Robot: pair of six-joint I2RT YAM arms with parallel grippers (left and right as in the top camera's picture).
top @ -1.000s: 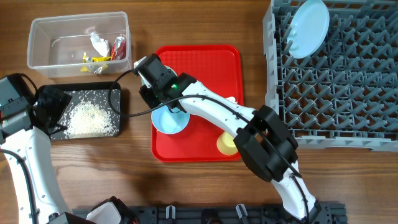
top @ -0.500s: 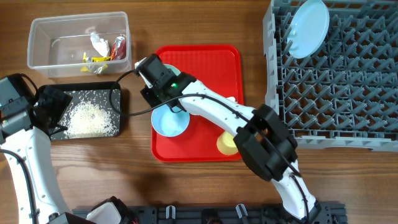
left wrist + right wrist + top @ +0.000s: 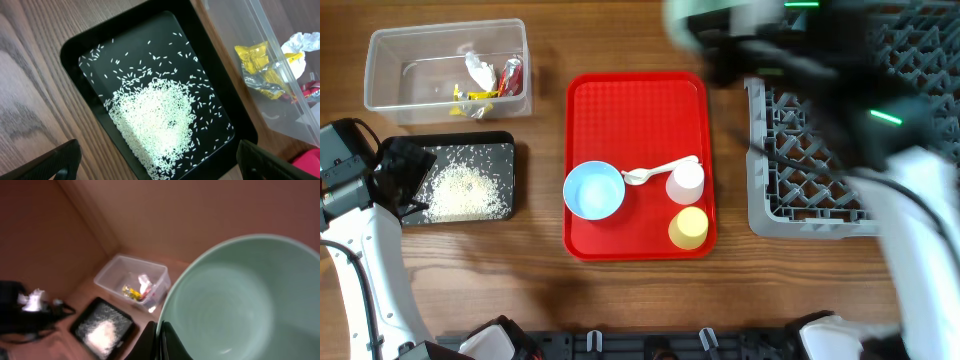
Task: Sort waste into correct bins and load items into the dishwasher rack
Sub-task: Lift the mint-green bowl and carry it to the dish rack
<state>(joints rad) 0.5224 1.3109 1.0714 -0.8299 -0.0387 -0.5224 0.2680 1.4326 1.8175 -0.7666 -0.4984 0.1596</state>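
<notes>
My right gripper (image 3: 161, 340) is shut on the rim of a mint bowl (image 3: 240, 300) and holds it high up. In the overhead view that arm (image 3: 820, 70) is a blur over the grey dishwasher rack (image 3: 800, 200) and hides the plate. A pale blue bowl (image 3: 593, 190), white cup (image 3: 686, 182), yellow cup (image 3: 688, 228) and white spoon (image 3: 655, 172) lie on the red tray (image 3: 640, 100). My left gripper (image 3: 160, 165) is open above the black tray (image 3: 80, 45) of rice (image 3: 155, 120). The clear tub (image 3: 380, 60) holds tissue (image 3: 477, 68) and wrappers (image 3: 510, 75).
The clear tub (image 3: 132, 282) and black tray (image 3: 102, 327) also show far below in the right wrist view. Bare wooden table (image 3: 540, 290) lies in front of the red tray. The left arm (image 3: 360, 250) stands along the left edge.
My right arm has swung from the left side of the red tray up and to the right, over the rack, carrying the mint bowl. The left arm has not moved.
</notes>
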